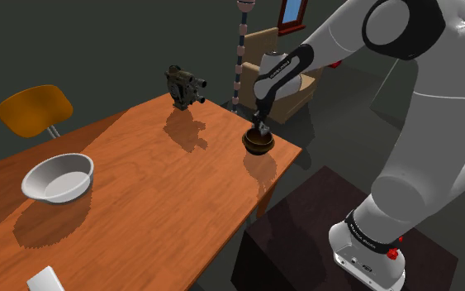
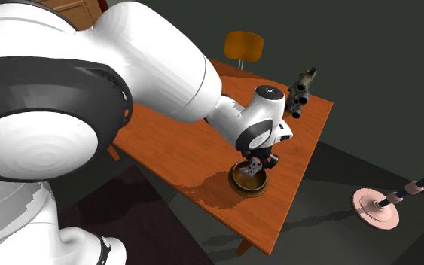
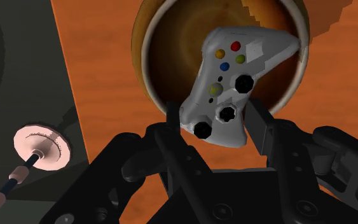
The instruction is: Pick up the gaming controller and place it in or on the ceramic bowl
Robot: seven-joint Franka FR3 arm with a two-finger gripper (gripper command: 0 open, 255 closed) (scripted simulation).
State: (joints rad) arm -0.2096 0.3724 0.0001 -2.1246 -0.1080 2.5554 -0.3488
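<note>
A grey gaming controller [image 3: 234, 70] with coloured buttons and black sticks is clasped between my black fingers [image 3: 171, 118]. My gripper [image 3: 212, 114] is shut on its lower half and holds it tilted just above the brown bowl [image 3: 171, 44]. The controller's far end hangs over the bowl's hollow. In the shoulder view the gripper [image 1: 262, 124] points down at the bowl [image 1: 258, 142], which stands near the table's far right corner. In the second exterior view the gripper [image 2: 257, 164] sits right over the bowl [image 2: 248, 179]; whether the controller touches the bowl is unclear.
On the wooden table [image 1: 156, 182] stand a white bowl [image 1: 57, 178] at the shoulder view's left and an old film camera [image 1: 183, 86] at the far edge. An orange chair [image 1: 34, 109], an armchair [image 1: 282, 83] and a floor lamp's base [image 2: 376, 205] surround the table.
</note>
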